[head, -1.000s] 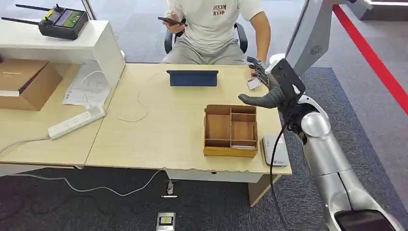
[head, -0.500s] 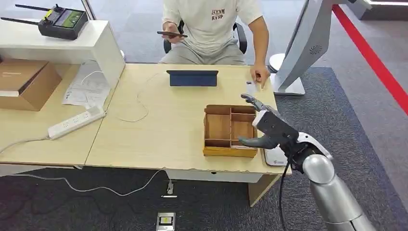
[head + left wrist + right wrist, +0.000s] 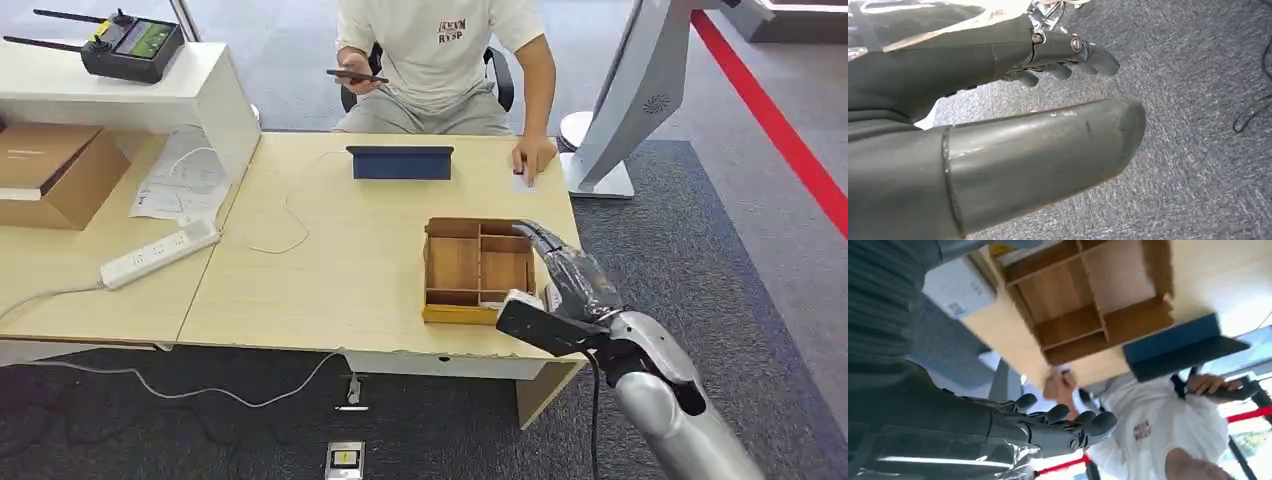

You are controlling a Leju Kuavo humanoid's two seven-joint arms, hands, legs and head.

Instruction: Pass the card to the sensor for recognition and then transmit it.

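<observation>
The right robot hand [image 3: 560,285] is seen over the near right corner of the bench [image 3: 330,270], just beside the right wall of the wooden divided tray [image 3: 478,270]. Its fingers [image 3: 1068,422] are stretched out and slightly apart, and nothing is held between them; the thumb is spread away from them. The white sensor pad [image 3: 959,287] is glimpsed on the bench beside the tray, mostly covered by the hand in the head view. The left robot hand [image 3: 1013,105] is shown in its wrist view above grey carpet, the thumb extended, the fingers loosely curved, nothing gripped.

The card [image 3: 522,183] is found at the far right edge of the bench, lying flat under the fingertips of a seated person's hand [image 3: 533,157]. It is just beyond the fingertips of the right robot hand, with only open bench between them. A phone [image 3: 350,75] is held in the person's other hand.

A blue folded tablet stand [image 3: 400,161] is set upright beyond the tray, near the person. A white power strip [image 3: 160,253] and a cardboard box [image 3: 50,170] are placed on the left part of the bench.
</observation>
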